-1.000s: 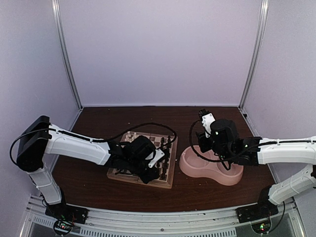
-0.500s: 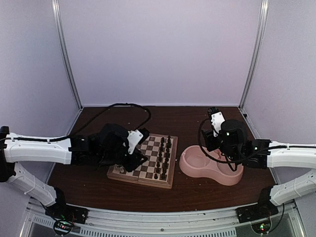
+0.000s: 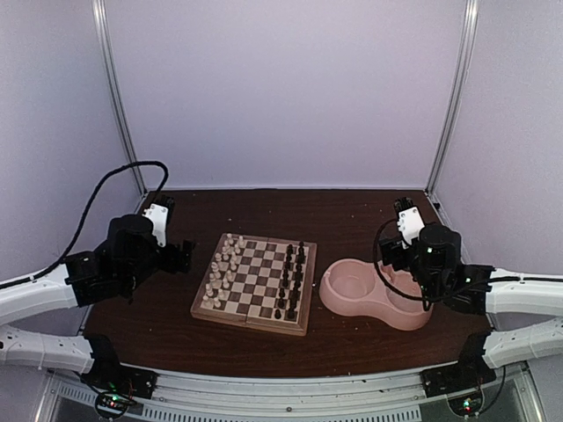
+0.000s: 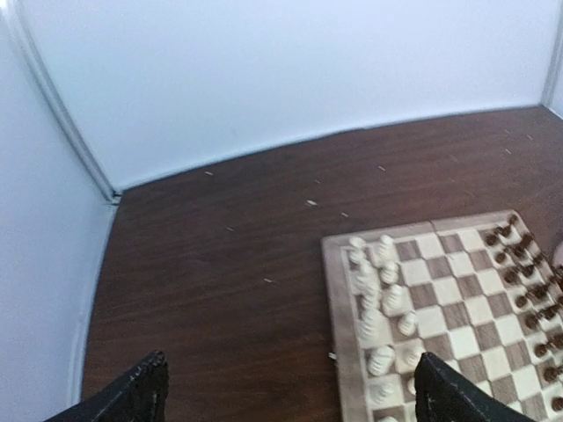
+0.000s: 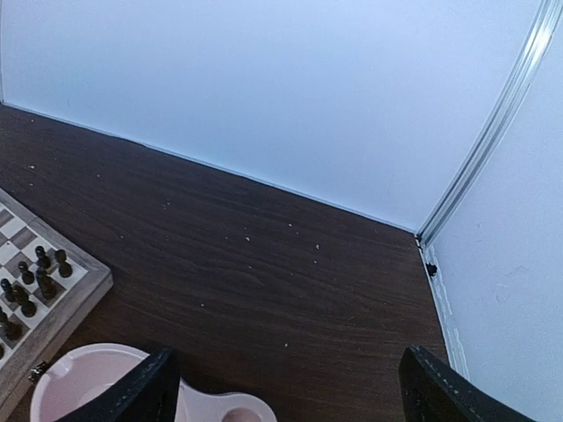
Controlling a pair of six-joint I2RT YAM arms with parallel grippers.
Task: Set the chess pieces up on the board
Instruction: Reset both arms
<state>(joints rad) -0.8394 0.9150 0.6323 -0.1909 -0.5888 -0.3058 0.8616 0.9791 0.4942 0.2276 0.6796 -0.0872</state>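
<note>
The square brown checkered wooden board [image 3: 255, 283] lies just right of the left pincer [image 4: 290, 396], nearer it than the right pincer [image 5: 286, 391]. Both stand wide apart, empty.

I saw a square wooden chessboard [image 3: 255, 283] checkered in light and dark brown squares inside a tan rim. Along its left edge stood the cream carved wooden chess pieces [image 3: 220, 272], and along its right edge the dark brown carved wooden chess pieces [image 3: 291, 280]. The moulded double bowl [image 3: 374, 315] was plain pale pink. The wooden table [image 3: 264, 211] was deep reddish brown, flecked with pale specks. The smooth back wall [image 3: 281, 88] was pale lilac-white. My left arm [image 3: 35, 294] and right arm [image 3: 528, 287] were white with black wrists.
</note>
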